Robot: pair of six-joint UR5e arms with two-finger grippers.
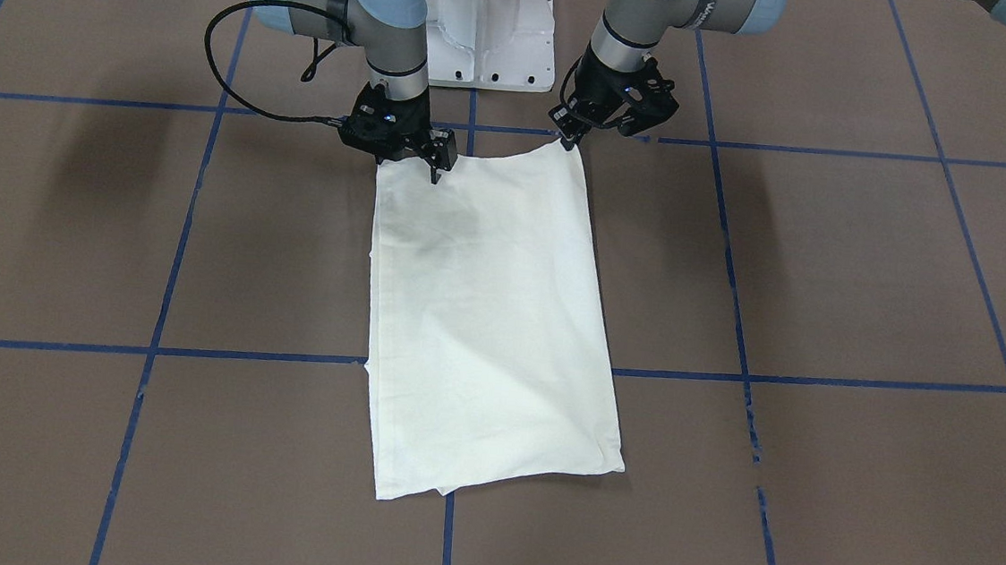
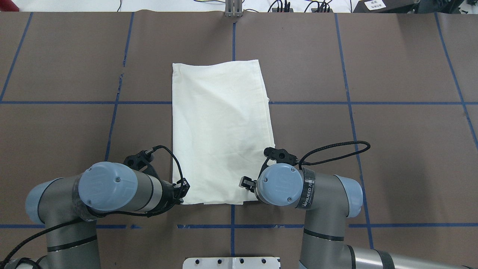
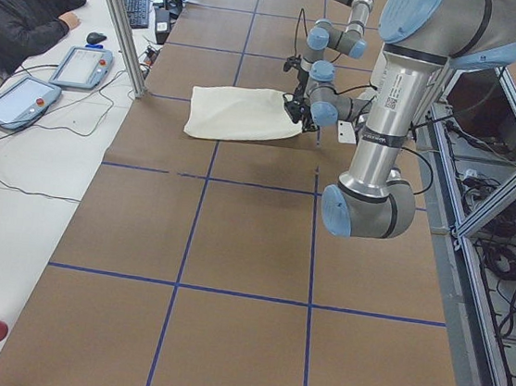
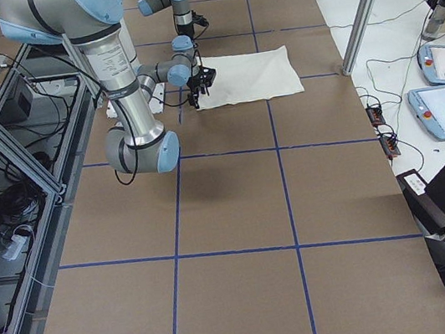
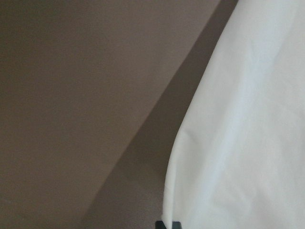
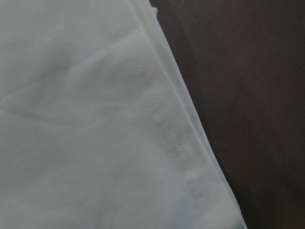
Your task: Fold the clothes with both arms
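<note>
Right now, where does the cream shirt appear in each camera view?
Front-facing: shirt in the centre.
Overhead: shirt in the centre.
Exterior left: shirt upper middle.
Exterior right: shirt upper middle.
Left wrist: shirt fills the right side.
Right wrist: shirt fills the left side.
Shared landmark, exterior views only: blue tape line running under the shirt.

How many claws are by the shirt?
2. The left claw is at one robot-side corner of the shirt; the right claw is at the other. No more seem hidden.
</note>
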